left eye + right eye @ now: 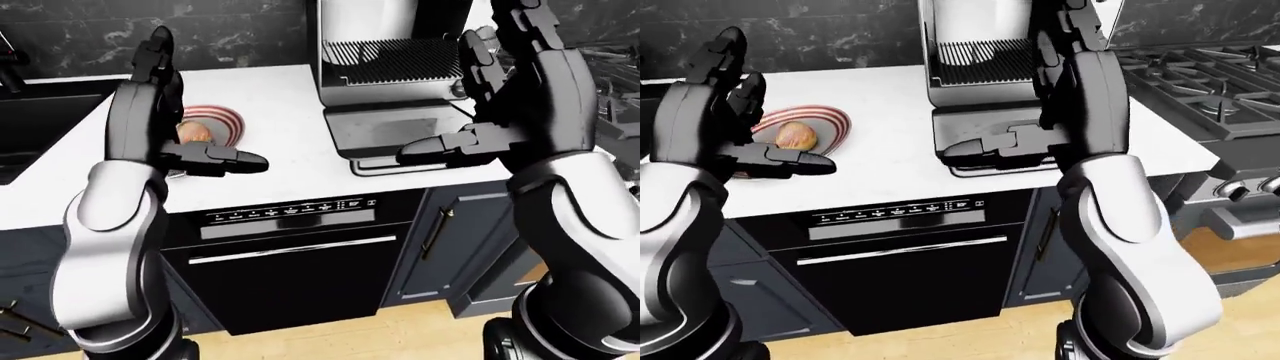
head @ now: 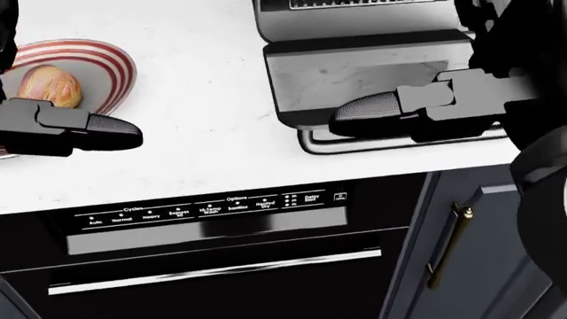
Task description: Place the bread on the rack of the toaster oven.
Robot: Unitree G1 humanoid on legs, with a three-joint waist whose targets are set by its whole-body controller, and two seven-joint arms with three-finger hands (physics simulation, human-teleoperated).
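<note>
The bread, a round tan roll, lies on a red-striped plate on the white counter at the left. The toaster oven stands open at the centre, its door folded down flat and its wire rack bare. My left hand is open, raised just left of and over the plate, not touching the bread. My right hand is open, raised over the right side of the oven door, holding nothing.
A black dishwasher sits under the white counter. A gas stove stands to the right of the oven. A dark sink lies at the far left. Dark cabinet doors stand right of the dishwasher.
</note>
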